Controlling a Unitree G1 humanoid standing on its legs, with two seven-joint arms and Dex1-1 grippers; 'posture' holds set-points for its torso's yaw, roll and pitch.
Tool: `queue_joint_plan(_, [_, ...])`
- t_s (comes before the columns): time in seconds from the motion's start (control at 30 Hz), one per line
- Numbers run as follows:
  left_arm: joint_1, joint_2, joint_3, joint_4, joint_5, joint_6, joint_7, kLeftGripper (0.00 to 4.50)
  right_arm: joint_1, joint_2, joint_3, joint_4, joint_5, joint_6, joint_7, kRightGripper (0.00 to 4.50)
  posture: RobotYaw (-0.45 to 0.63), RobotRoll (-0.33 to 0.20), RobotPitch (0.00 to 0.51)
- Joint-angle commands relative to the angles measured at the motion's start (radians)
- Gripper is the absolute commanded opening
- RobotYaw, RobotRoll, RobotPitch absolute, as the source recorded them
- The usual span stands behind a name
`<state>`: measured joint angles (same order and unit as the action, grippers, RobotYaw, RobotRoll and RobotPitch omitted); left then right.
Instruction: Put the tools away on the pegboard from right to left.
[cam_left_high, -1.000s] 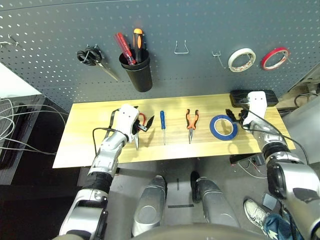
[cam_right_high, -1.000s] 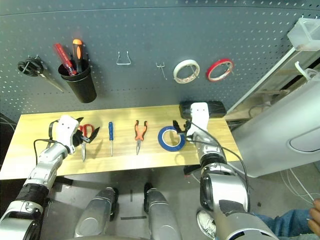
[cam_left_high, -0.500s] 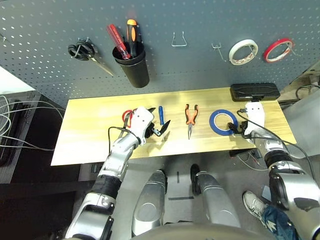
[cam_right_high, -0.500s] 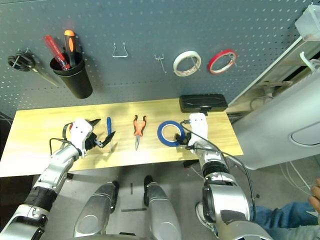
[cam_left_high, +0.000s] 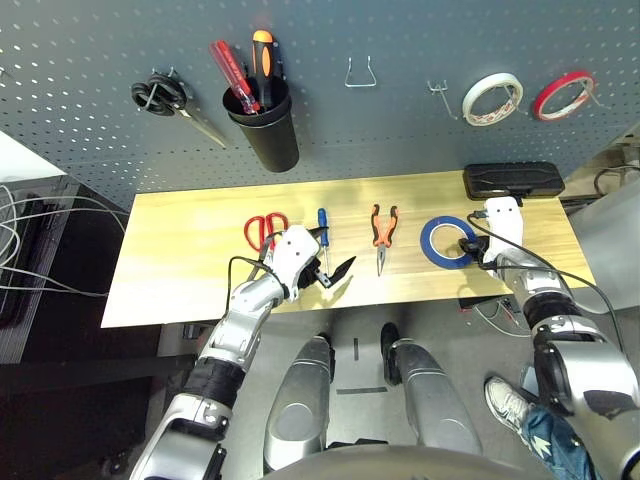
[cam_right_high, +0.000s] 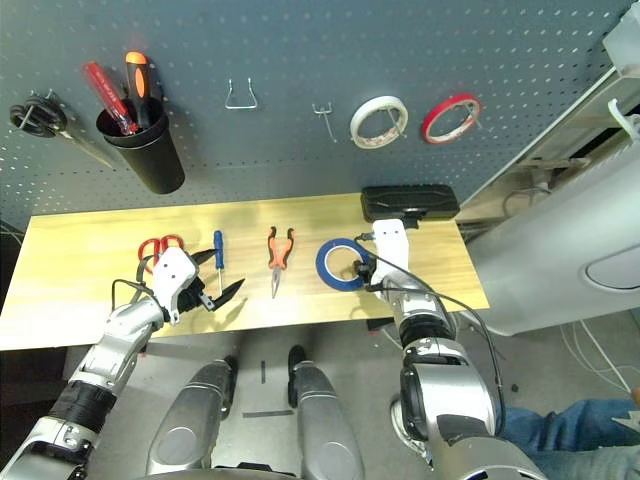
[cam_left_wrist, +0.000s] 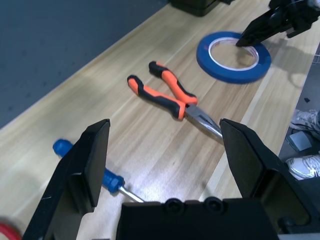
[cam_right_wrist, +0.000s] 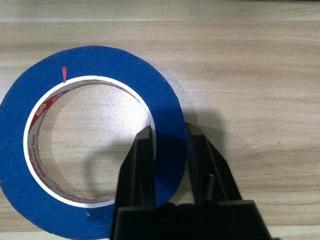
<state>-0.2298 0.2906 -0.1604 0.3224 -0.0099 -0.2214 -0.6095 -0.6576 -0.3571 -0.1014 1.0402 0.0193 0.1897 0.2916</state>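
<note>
- A wooden table (cam_left_high: 180, 260) ran across the middle of the head-camera frame, with a dark grey pegboard (cam_left_high: 400, 150) filling the upper part behind it.
- Four tools lay in a row on the table, left to right: red-handled scissors (cam_left_high: 264, 229), a small blue-handled screwdriver (cam_left_high: 323, 228), orange-and-black-handled pliers (cam_left_high: 383, 232) and a blue tape roll (cam_left_high: 445, 243) at centre right.
- The right gripper (cam_right_wrist: 169, 150), at the right of the frame, had its two black fingers narrowed onto the near wall of the blue tape roll, one finger inside the ring and one outside. The roll lay flat on the wood.
- The left gripper (cam_left_high: 332, 256), left of centre, hovered just in front of the screwdriver with its fingers spread wide and nothing between them.
- On the pegboard, upper left, black-handled scissors (cam_left_high: 165, 100) hung beside a black cup (cam_left_high: 270, 140) holding two screwdrivers.
- At upper right hung a white tape roll (cam_left_high: 491, 99) and a red tape roll (cam_left_high: 560, 95). Two bare metal hooks (cam_left_high: 360, 75) sat between cup and rolls.
- A black case (cam_left_high: 512, 181) rested on the table's far right edge, behind the tape.
</note>
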Motion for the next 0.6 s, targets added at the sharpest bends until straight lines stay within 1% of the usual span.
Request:
queue_joint_plan(0.03, [0.01, -0.004, -0.017, -0.008, -0.019, -0.056, -0.041, 4.5, 0.009, -0.003, -0.001, 0.026, -0.005, 0.003, -0.013, 0.73, 0.11, 0.0, 0.308])
queue_joint_plan(0.13, [-0.002, -0.009, -0.018, -0.006, -0.032, -0.12, -0.068, 4.5, -0.001, -0.008, -0.006, 0.019, -0.001, -0.012, -0.016, 0.73, 0.11, 0.0, 0.29])
queue_joint_plan(0.27, [-0.019, -0.018, -0.012, -0.001, -0.06, -0.159, -0.092, 4.5, -0.001, -0.015, -0.002, -0.013, 0.001, -0.039, -0.004, 0.73, 0.11, 0.0, 0.273])
queue_joint_plan(0.33, [-0.03, -0.02, -0.007, -0.013, -0.072, -0.172, -0.1, 4.5, 0.03, -0.022, 0.034, -0.102, -0.019, -0.091, 0.038, 0.73, 0.11, 0.0, 0.265])
queue_joint_plan(0.4, [-0.039, -0.021, -0.004, -0.011, -0.079, -0.181, -0.104, 4.5, 0.047, -0.026, 0.055, -0.15, -0.032, -0.116, 0.061, 0.73, 0.11, 0.0, 0.263])
queue_joint_plan(0.43, [-0.043, -0.023, -0.004, -0.017, -0.086, -0.184, -0.107, 4.5, 0.065, -0.026, 0.064, -0.194, -0.032, -0.125, 0.079, 0.73, 0.11, 0.0, 0.251])
queue_joint_plan(0.53, [-0.044, -0.027, -0.013, -0.065, -0.11, -0.19, -0.126, 4.5, 0.145, -0.042, 0.104, -0.396, -0.05, -0.194, 0.129, 0.73, 0.1, 0.0, 0.239])
queue_joint_plan(0.6, [-0.046, -0.026, -0.015, -0.075, -0.114, -0.186, -0.131, 4.5, 0.171, -0.049, 0.114, -0.469, -0.057, -0.219, 0.137, 0.73, 0.1, 0.0, 0.233])
